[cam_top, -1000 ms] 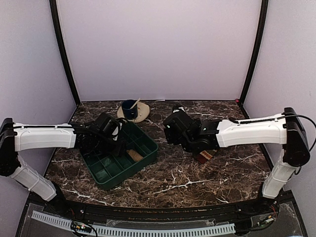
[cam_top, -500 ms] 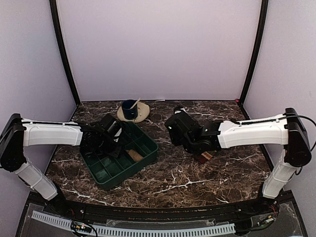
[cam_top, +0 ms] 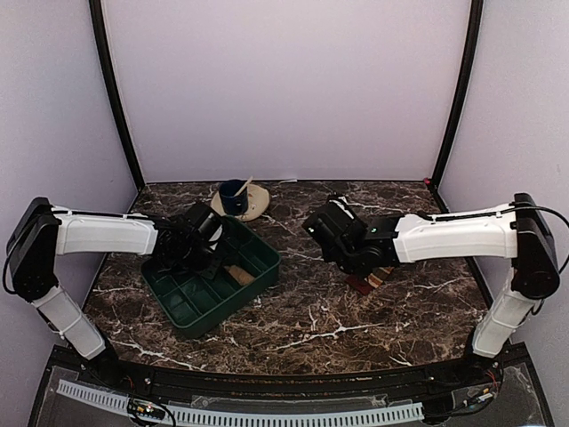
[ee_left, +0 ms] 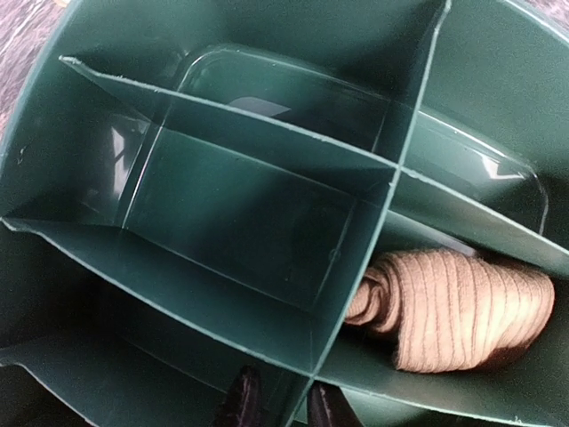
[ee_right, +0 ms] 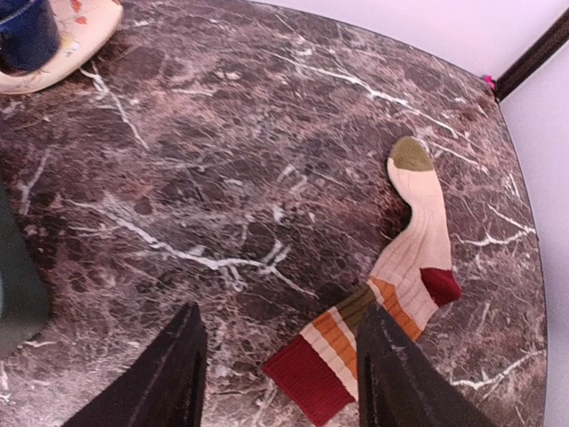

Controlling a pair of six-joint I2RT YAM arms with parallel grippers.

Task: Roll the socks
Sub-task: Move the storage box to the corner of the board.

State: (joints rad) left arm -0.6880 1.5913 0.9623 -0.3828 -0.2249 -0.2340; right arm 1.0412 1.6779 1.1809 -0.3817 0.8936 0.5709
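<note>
left arm (cam_top: 102,234): white shell, black joints | right arm (cam_top: 453,236): same | right hand (ee_right: 280,325): black fingers (ee_right: 173,374)

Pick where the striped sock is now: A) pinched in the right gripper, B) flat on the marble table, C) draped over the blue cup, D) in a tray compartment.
B: the right wrist view shows the striped sock lying flat on the marble table, with the right gripper open above it.
</note>
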